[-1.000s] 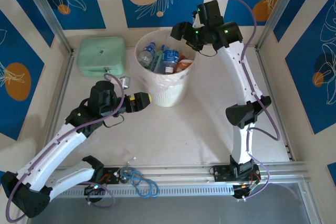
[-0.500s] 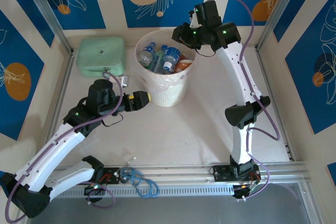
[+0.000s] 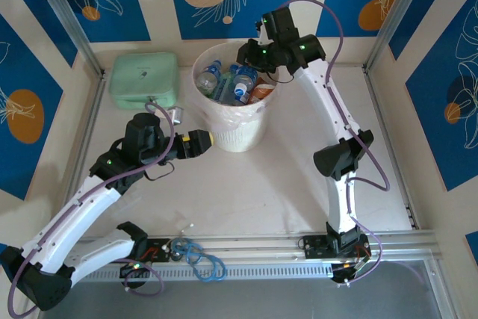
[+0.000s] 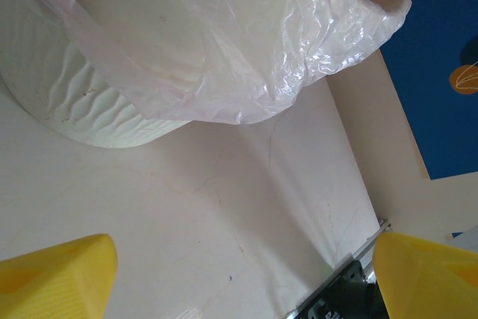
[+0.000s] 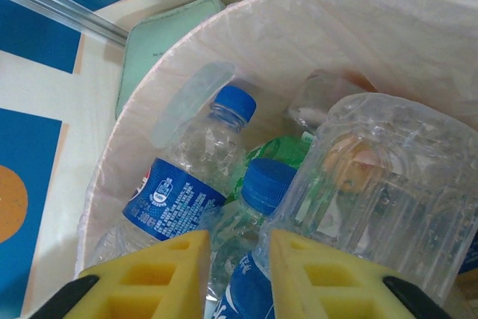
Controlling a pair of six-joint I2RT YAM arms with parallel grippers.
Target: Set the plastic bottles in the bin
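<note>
Bottles of clear plastic with blue caps (image 3: 240, 84) lie inside the round translucent white bin (image 3: 239, 136), with open tabletop (image 3: 284, 199) around it. From the left wrist, the left gripper (image 4: 239, 282) gapes wide beside the bin's wall. From the right wrist, the right gripper (image 5: 235, 274) is pinched narrow above blue-labelled bottles whose print is unreadable.

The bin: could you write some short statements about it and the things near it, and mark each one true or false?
1. The bin stands upright and has bottles inside. True.
2. The left gripper is shut on a bottle. False: it is open and empty, low beside the bin's base.
3. The right gripper is over the bin's mouth with its jaws shut. True.
4. The green case lies to the right of the bin in the top view. False: it lies to the left of it.
</note>
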